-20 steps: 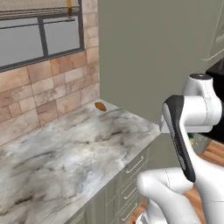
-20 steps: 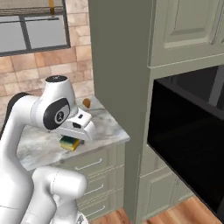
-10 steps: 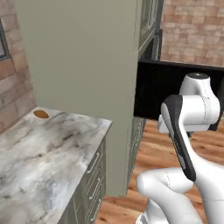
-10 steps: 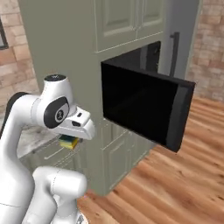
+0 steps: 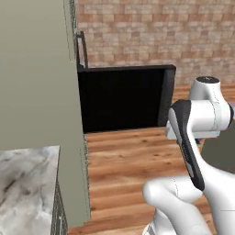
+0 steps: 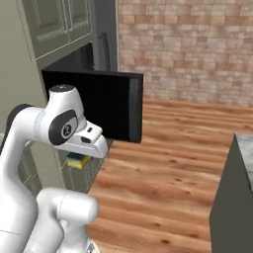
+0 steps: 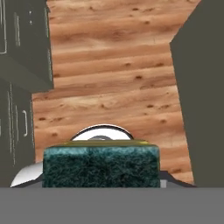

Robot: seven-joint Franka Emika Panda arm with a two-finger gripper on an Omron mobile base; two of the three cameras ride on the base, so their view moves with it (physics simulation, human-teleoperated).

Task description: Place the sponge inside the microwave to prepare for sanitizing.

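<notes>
Since the earlier frames the base has turned: both base views have swung off the stone counter and tiled wall, and now look past the tall cabinet toward a brick wall and wood floor. That shift is the cameras', not the things'. Relative to the arm, the sponge (image 6: 77, 160) sits as before, under the hand.

Sponge: small rectangular block, yellow body with a dark green-blue scouring layer on top. In the hand view (image 7: 101, 166) the mottled teal face takes up the lower middle, with a thin yellow edge along its top. In the right base view it shows as a yellow-and-green patch just below the white hand, in front of the cabinet drawers.

Gripper (image 6: 79, 157): closed on the sponge, jaws wide apart around it; the fingertips themselves are hidden by the block in the hand view.

Microwave (image 5: 121, 98): black, built into the tall grey-green cabinet (image 5: 39, 92), its glossy black door standing open and swung out into the room. A curved dark handle shows at the upper left of the door in the left base view. Interior cannot be made out.

Sponge is held well short of the microwave, lower than the door.

Floor (image 5: 124, 156): wood planks. Corner of marbled counter (image 5: 25, 183) at lower left of the left base view.
</notes>
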